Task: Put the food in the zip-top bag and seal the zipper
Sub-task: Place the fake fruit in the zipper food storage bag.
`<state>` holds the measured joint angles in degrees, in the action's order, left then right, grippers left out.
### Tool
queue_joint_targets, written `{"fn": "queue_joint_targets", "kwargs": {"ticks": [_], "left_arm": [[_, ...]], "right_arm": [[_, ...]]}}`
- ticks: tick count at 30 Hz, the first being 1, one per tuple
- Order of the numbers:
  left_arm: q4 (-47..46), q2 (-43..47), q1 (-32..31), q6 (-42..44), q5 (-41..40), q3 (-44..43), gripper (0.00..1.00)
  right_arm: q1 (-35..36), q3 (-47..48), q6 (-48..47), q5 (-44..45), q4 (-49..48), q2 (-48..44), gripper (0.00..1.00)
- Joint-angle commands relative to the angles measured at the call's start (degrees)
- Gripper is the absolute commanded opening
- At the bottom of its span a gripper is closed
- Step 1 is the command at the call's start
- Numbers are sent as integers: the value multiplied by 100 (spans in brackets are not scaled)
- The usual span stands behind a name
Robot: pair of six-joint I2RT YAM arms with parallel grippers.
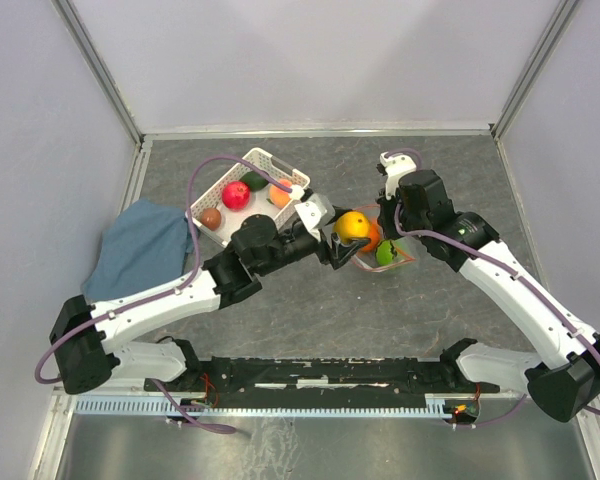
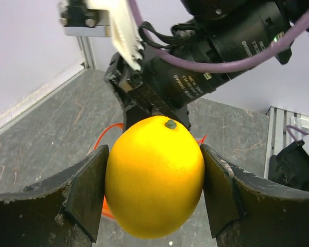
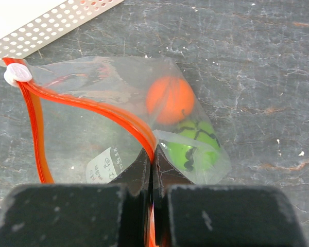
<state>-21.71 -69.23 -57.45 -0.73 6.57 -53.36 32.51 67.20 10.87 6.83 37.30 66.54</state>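
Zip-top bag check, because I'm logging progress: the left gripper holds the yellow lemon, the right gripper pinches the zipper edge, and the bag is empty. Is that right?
Not quite. The zip-top bag is not empty: the right wrist view shows an orange and a green round fruit inside it. The left gripper does hold the lemon and the right gripper does pinch the zipper.

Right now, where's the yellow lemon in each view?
Top external: lemon mid-table, beside the zip-top bag.
Left wrist: centre-frame, gripped by the left end effector.
Right wrist: not in it.
Shared landmark: the red-orange zipper, seen in all three.
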Motion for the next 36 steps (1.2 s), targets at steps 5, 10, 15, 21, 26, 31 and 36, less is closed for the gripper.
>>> {"fn": "queue_joint_targets", "kwargs": {"ticks": [5, 10, 15, 21, 26, 31, 36], "left_arm": [[-1445, -651, -73, 1113, 440, 248, 17], [-1705, -947, -62, 1430, 236, 354, 17], [-1622, -1262, -57, 1756, -201, 408, 17], [-1681, -1564, -10, 1917, -712, 409, 19], [-1695, -1828, 28, 1934, -1177, 277, 23], [-1970, -2107, 29, 1830, -1695, 241, 26], [-2239, -2325, 31, 1719, -1905, 137, 29]], "right_arm": [[-17, 182, 208, -346, -302, -66, 1], [-18, 181, 239, -448, -307, -93, 1], [-25, 172, 245, -459, -277, -125, 1], [-17, 152, 249, -463, -243, -166, 1], [-24, 140, 240, -462, -190, -231, 1], [-18, 82, 276, -564, -191, -289, 1], [-21, -20, 420, -919, -346, -251, 1]]}}
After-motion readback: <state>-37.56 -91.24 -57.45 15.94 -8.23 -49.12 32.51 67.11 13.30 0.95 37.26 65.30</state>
